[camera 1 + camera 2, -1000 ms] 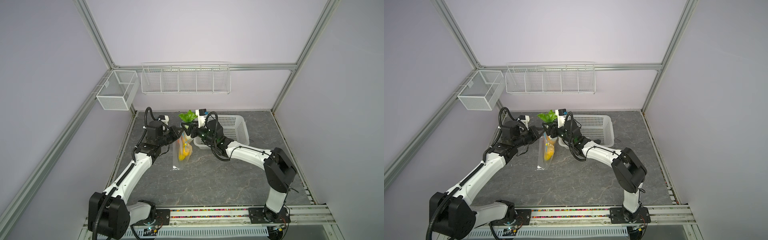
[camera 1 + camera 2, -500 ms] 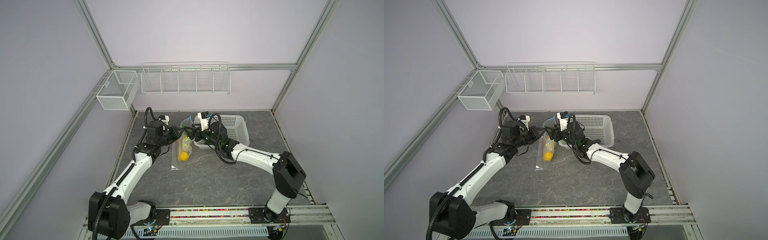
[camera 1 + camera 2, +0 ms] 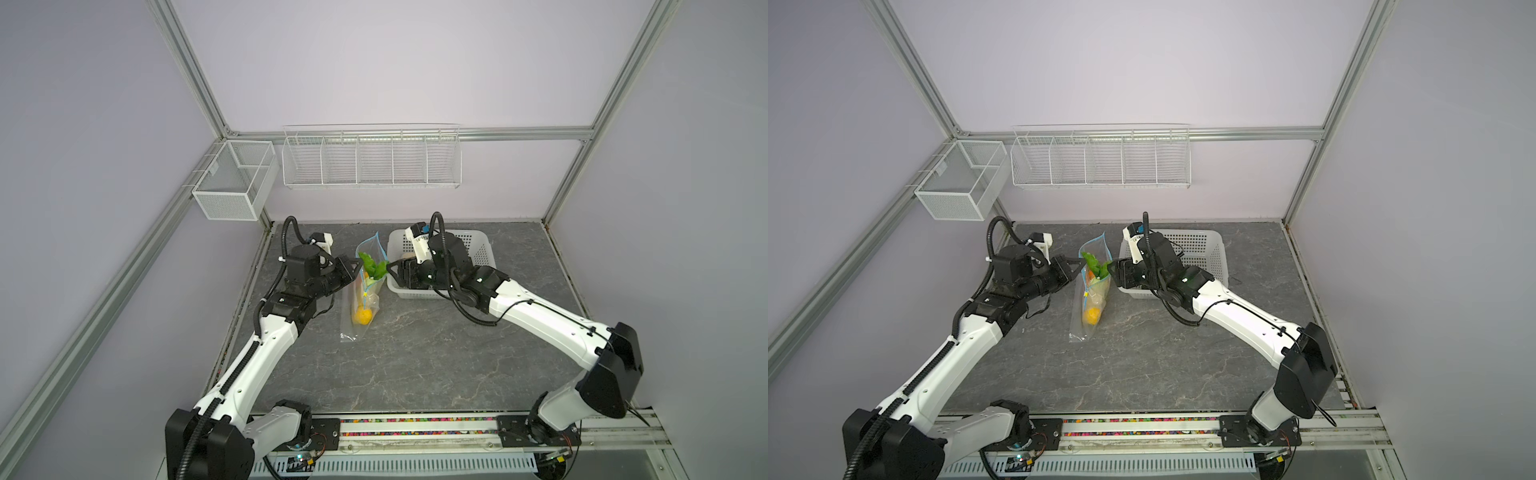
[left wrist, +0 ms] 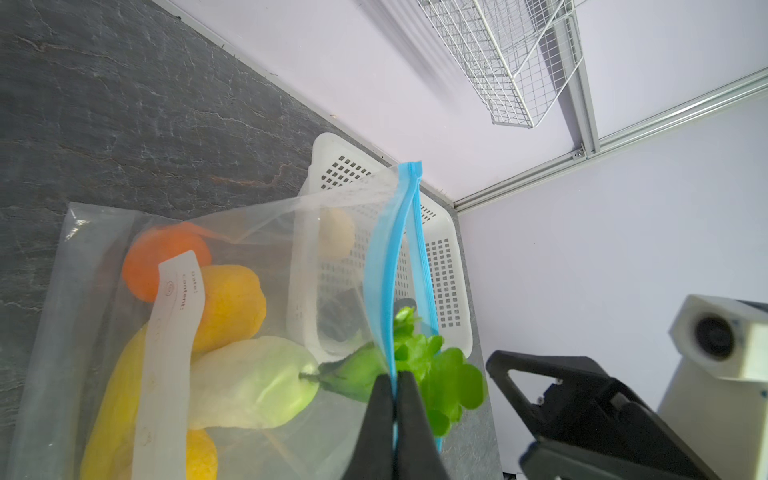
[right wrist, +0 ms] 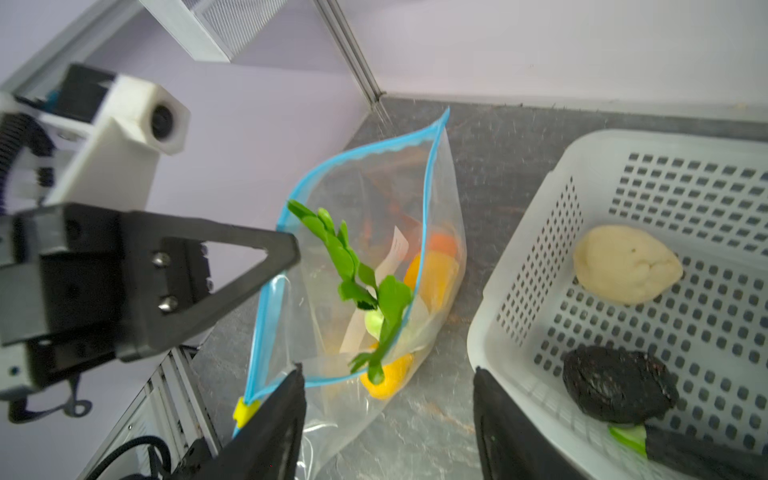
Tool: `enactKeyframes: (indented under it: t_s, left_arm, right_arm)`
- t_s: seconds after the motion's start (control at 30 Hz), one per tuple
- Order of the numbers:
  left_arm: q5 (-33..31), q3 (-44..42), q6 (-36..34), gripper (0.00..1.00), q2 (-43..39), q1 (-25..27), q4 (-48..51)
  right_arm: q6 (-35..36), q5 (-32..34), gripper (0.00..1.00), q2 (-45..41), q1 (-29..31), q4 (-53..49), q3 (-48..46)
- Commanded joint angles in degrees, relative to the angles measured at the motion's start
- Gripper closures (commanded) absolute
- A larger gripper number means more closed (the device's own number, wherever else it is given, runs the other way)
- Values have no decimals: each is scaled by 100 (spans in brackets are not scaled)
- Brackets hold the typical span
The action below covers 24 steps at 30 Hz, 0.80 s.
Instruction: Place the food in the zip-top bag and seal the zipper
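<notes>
Lilac-walled cell with an aluminium frame; grey stone-patterned tabletop. Fixtures: white wire rack on the back wall; mesh box hung on the left rail.

Item 1: white perforated basket, at the back right of the tabletop. It held a pale cream piece, a dark avocado and a green scrap, partly hidden.

Item 2: zip-top bag, clear, just left of the basket. Its closed end rested on the tabletop and its mouth was raised and stood open. A white label patch ran across one face.

Item 3: my left gripper, clenched on the zipper at one lip of the mouth, holding that edge up.

Item 4: my right gripper, released, jaws wide apart and grasping nothing, just beside the bag's mouth.

Item 5: the food in the bag:
- long yellow piece
- white cabbage
- lemon
- orange
- greens, stalk inside, leaves poking out through the mouth

Item 6: yellow slider tab, at one end of the zipper, beside a finger of my right gripper.
</notes>
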State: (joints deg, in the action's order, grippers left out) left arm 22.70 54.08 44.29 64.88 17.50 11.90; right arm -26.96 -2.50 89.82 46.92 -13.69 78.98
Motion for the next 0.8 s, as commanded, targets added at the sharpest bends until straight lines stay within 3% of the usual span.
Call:
enactKeyframes:
  t_s: [0.0, 0.47, 0.77]
  left_arm:
    - [-12, 72, -53, 100, -132, -35, 89]
    - [112, 146, -111, 100, -342, -36, 332]
    - [247, 192, -220, 100, -278, -31, 403]
  right_arm:
    - [-268, -349, 35, 134, -21, -406, 62]
    - [-520, -606, 39, 830, -16, -282, 675]
    - [-479, -508, 38, 472, 31, -565, 578]
